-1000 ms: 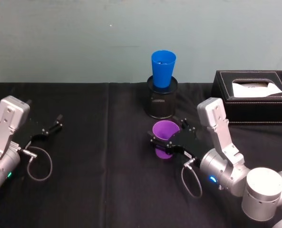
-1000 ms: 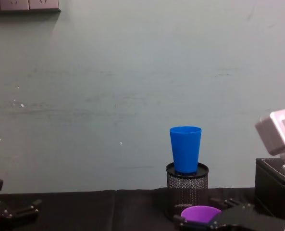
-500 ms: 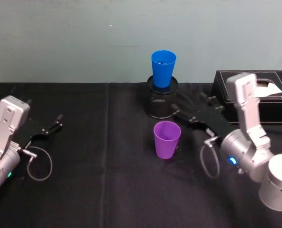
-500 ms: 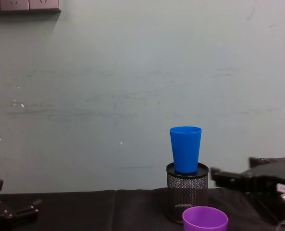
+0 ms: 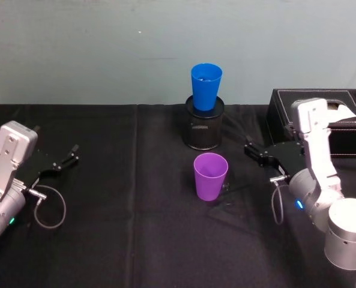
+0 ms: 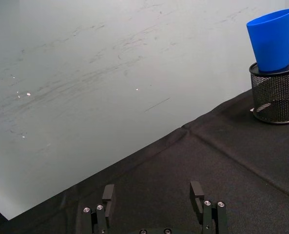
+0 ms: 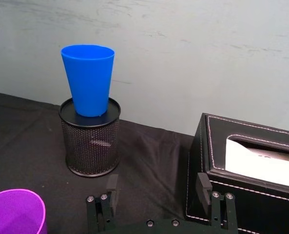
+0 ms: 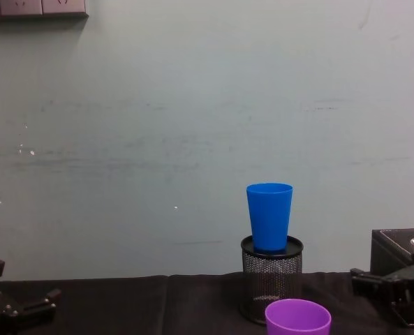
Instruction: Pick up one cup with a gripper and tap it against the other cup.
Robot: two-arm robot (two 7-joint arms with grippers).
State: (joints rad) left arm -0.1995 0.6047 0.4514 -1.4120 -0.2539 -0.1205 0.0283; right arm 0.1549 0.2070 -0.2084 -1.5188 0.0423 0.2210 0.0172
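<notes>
The purple cup (image 5: 211, 176) stands upright on the black cloth, with nothing holding it. Behind it the blue cup (image 5: 206, 87) stands on top of a black wire-mesh pen holder (image 5: 205, 129). My right gripper (image 5: 250, 150) is open and hangs to the right of the purple cup, apart from it. In the right wrist view its open fingers (image 7: 112, 188) face the blue cup (image 7: 88, 80), and the purple cup (image 7: 15, 212) sits off to one side. My left gripper (image 5: 69, 158) rests open at the far left.
A black tissue box (image 5: 322, 123) stands at the back right, just behind the right arm. A black cloth (image 5: 117, 228) covers the table. A pale wall (image 8: 193, 105) rises close behind the pen holder (image 8: 271, 286).
My right gripper has let go of the purple cup and drawn back to the right, lifting away. The cup now stands alone. The left arm has not moved.
</notes>
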